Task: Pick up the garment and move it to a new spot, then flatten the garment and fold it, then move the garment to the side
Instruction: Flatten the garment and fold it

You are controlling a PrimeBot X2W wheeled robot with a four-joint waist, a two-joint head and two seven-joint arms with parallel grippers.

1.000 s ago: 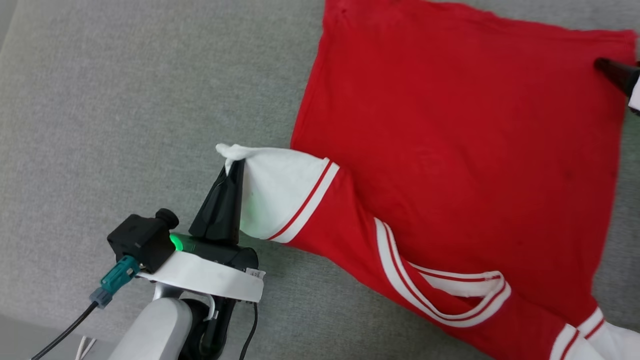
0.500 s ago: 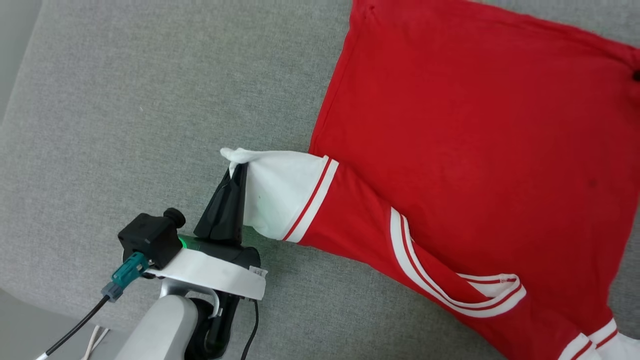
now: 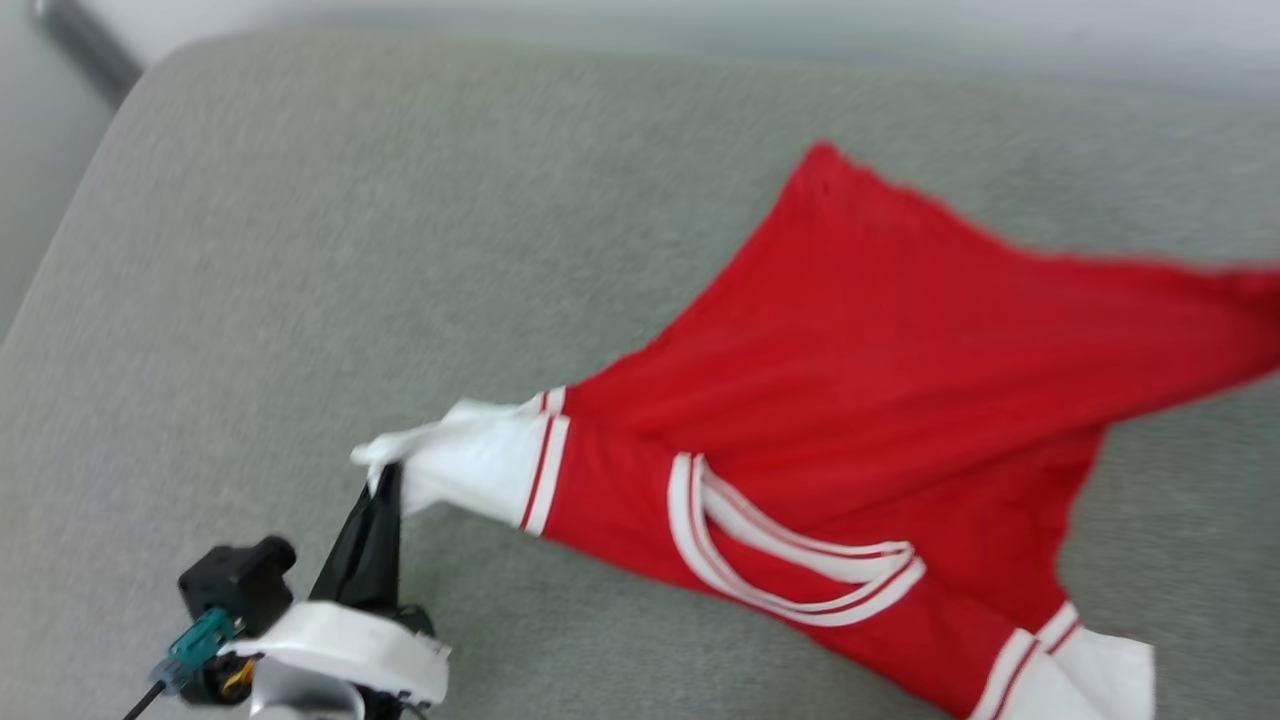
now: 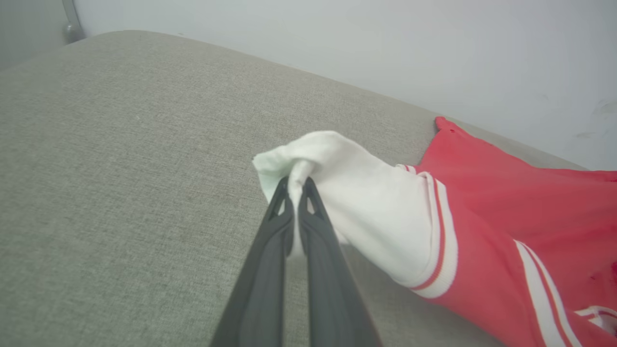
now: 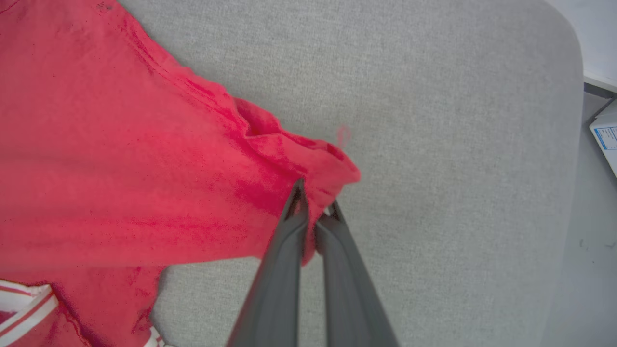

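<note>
The garment [image 3: 880, 380] is soft red knit with white sleeve ends and white-and-red striped trim looping round the collar. It lies pulled taut into a pointed shape across the right half of a grey, coarse-woven cushion [image 3: 350, 250] with rounded corners. The left fingers [image 4: 283, 212] are clenched on the bunched white sleeve tip at its near left. The right fingers [image 5: 295, 217] are clenched on a crumpled red corner at the far right. Off the cushion, a white box [image 5: 605, 140] carries blue print too small to read.
</note>
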